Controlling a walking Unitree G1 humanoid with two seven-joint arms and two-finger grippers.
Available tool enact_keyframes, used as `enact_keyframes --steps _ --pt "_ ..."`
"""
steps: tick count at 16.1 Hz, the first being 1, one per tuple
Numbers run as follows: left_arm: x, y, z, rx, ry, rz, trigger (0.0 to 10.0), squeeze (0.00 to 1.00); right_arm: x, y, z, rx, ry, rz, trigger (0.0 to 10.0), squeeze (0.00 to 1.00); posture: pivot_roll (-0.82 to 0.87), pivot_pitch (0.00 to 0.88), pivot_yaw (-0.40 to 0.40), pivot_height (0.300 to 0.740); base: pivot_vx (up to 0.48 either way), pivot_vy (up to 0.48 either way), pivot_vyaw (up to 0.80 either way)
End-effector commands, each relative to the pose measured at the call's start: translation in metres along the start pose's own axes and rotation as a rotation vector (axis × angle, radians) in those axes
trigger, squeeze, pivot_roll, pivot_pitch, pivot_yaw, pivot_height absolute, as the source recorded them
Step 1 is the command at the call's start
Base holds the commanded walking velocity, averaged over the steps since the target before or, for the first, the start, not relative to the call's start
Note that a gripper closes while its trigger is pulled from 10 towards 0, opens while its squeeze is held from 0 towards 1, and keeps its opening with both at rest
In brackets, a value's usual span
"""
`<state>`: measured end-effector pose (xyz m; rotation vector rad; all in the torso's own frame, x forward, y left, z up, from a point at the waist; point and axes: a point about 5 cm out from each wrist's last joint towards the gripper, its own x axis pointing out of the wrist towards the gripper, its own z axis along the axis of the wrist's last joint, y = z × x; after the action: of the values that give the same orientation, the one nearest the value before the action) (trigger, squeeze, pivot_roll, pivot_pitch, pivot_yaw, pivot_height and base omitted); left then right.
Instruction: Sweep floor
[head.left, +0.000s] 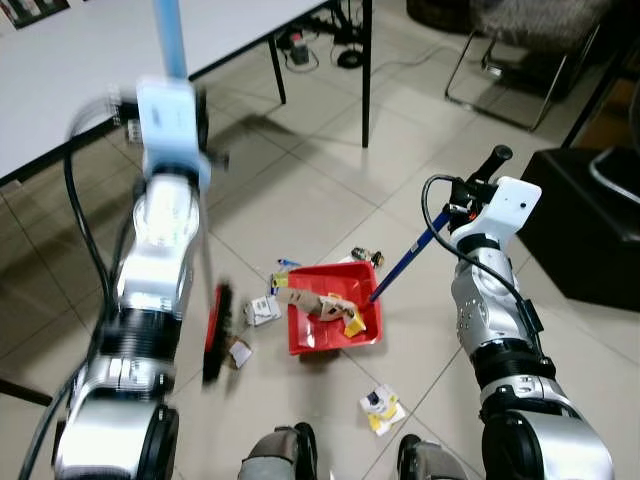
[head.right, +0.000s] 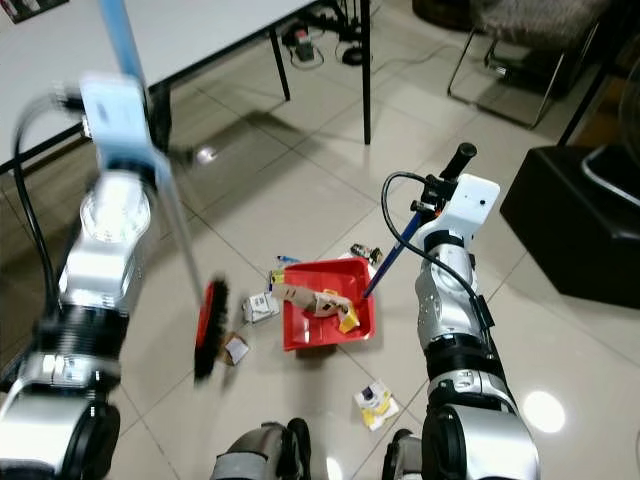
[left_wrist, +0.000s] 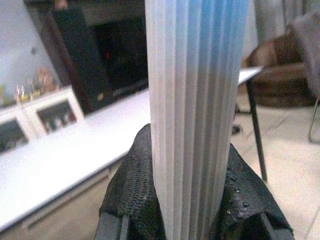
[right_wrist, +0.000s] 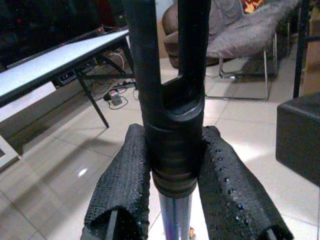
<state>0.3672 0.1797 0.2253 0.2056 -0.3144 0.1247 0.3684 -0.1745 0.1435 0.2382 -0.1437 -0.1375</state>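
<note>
Red dustpan (head.left: 333, 325) sits on the tiled floor (head.left: 300, 190), litter inside; my right gripper (right_wrist: 172, 195) clamps its black handle (right_wrist: 172, 125). My left gripper (left_wrist: 192, 200) grips the broom (head.left: 214, 333) pole, bristles beside the pan.

Dustpan (head.left: 333, 318) on floor (head.left: 300, 190), in middle, just before robot's feet. Paper scraps in dustpan. Brush head (head.left: 215, 332) left of dustpan, small scrap (head.left: 240, 352) touching it. Box (head.left: 263, 309) between brush head and dustpan. Wrapper (head.left: 381, 408) on floor nearer robot, right. Table (head.left: 80, 60) behind, left. Chair (head.left: 530, 50) behind, right
</note>
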Motion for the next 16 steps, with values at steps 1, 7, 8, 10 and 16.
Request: enact_keyframes --steps 1,7,8,10,16 --pt "0.001 0.006 0.009 0.007 -0.055 0.034 10.0 0.00 0.006 0.008 0.014 0.024 -0.050 0.031 10.0 0.00 0.03 0.064 0.110 0.740 0.000 0.000 0.00" --pt "-0.022 -0.006 -0.022 -0.072 0.036 0.036 10.0 0.00 -0.001 0.005 0.006 0.015 -0.012 0.046 10.0 0.00 0.01 0.065 0.094 0.740 0.000 0.000 0.00" --pt "-0.023 -0.007 -0.023 -0.083 0.036 0.033 10.0 0.00 -0.001 0.005 0.005 0.014 -0.008 0.046 10.0 0.00 0.01 0.066 0.093 0.740 0.000 0.000 0.00" --pt "-0.029 -0.014 -0.029 -0.104 0.043 0.017 10.0 0.00 -0.001 0.004 0.007 0.005 -0.008 0.048 10.0 0.00 0.00 0.063 0.080 0.740 0.000 0.000 0.00" --pt "-0.053 -0.036 -0.043 -0.149 0.091 -0.007 10.0 0.00 -0.012 -0.006 0.006 -0.041 0.012 0.066 10.0 0.00 -0.03 0.135 0.018 0.740 0.000 0.000 0.00"
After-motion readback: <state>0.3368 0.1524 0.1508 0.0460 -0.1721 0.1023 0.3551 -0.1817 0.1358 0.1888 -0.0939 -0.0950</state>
